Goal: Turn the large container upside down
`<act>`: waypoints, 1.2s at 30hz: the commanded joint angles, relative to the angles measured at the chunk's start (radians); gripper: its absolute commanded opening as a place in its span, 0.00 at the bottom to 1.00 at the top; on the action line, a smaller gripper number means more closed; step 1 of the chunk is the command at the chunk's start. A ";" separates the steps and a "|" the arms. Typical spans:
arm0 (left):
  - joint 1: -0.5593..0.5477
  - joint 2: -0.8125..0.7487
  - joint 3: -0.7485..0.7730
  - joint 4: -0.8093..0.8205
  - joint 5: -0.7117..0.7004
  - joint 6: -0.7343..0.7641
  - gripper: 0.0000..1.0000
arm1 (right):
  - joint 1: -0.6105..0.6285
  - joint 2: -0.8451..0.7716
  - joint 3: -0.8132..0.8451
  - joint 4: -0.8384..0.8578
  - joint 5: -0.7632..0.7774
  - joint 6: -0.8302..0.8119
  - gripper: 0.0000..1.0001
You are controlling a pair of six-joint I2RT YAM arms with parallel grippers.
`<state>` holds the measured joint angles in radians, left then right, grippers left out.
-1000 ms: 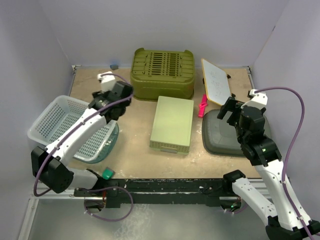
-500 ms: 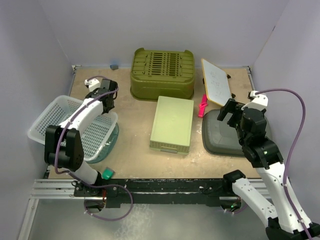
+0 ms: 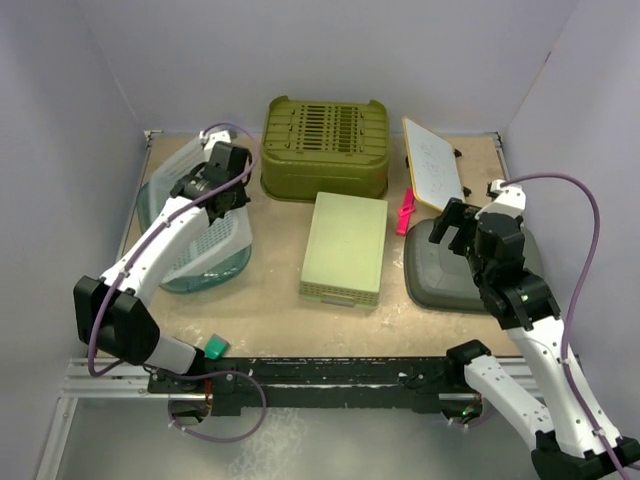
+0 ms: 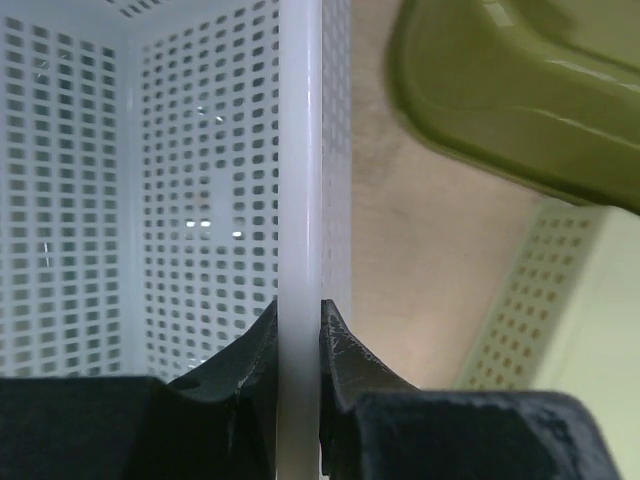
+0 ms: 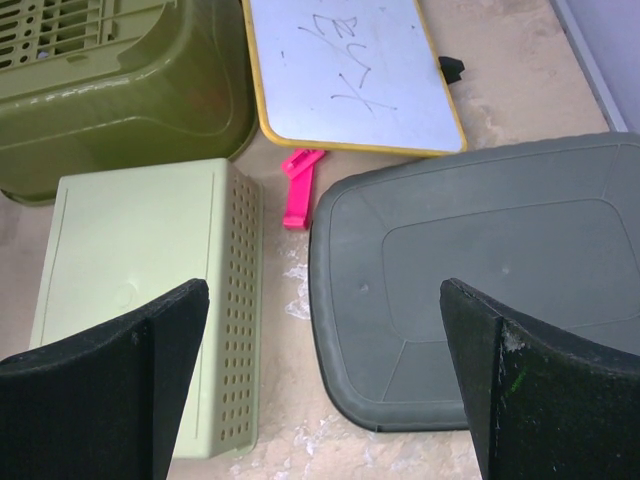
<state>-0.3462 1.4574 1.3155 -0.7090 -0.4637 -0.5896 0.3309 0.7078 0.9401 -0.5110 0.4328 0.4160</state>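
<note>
White perforated plastic basket (image 4: 200, 200) sits right in the left pincer (image 4: 298, 322). The pincer's fingers have just closed from wide apart to a narrow pinch on the basket's thin rim wall, with the mesh interior to their left. With that grip the basket has swung in from the left wall and tipped up, so the flip looks begun, not finished. Its long axis now runs away from the arm bases, and its mouth seems still partly upward. Beyond the fingertips lies the olive-green slatted plastic crate (image 4: 520, 100).
</note>
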 commanded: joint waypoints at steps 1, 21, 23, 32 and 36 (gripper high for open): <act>-0.030 -0.006 0.151 -0.014 0.063 0.179 0.00 | 0.002 0.006 0.006 0.025 -0.013 0.017 0.99; -0.039 -0.254 0.323 0.052 0.458 -0.071 0.00 | 0.313 0.347 0.066 0.257 -0.418 0.101 0.92; -0.039 -0.275 0.325 0.063 0.440 -0.096 0.00 | 0.433 0.443 0.107 0.282 -0.387 0.087 0.93; -0.038 -0.340 0.357 0.041 0.312 -0.107 0.00 | 0.596 0.849 0.297 0.345 -0.431 0.060 0.93; -0.038 -0.348 0.365 0.032 0.304 -0.095 0.00 | 0.608 0.985 0.402 0.353 -0.448 0.050 0.93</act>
<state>-0.3866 1.1412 1.6337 -0.7673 -0.1196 -0.6891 0.9298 1.6222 1.2346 -0.2138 0.0059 0.4911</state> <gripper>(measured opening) 0.125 0.933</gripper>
